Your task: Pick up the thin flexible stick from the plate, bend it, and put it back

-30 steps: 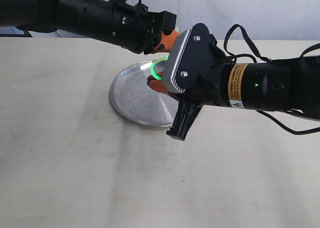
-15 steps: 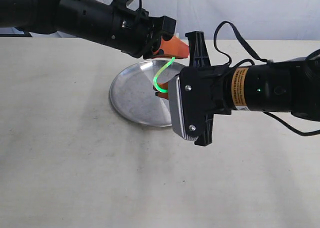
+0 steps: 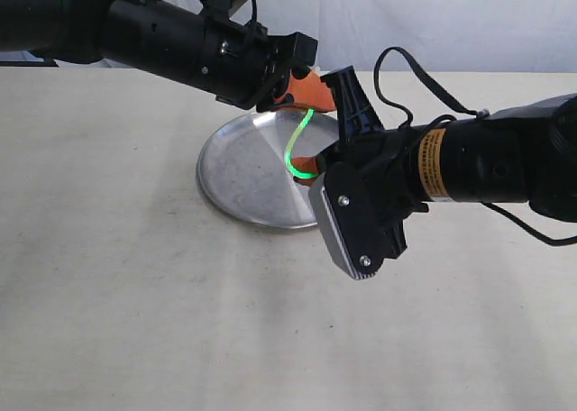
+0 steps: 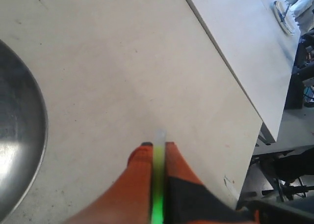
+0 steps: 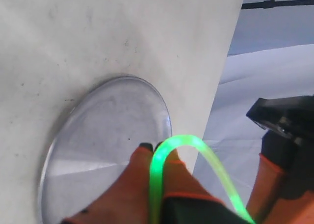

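Exterior view: the thin flexible stick (image 3: 294,148), glowing green, is bent into an arch and held in the air above the rim of the plate (image 3: 236,172), which rests on the pale table (image 3: 135,294). Left wrist view: the left gripper (image 4: 157,148) has its orange jaws clamped on 1 end of the stick. Right wrist view: the right gripper (image 5: 156,149) pinches the other end, so both of the 2 grippers are grasping it.

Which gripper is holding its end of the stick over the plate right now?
The right gripper: its fingers pinch the stick above the plate; the left gripper sits past the rim.
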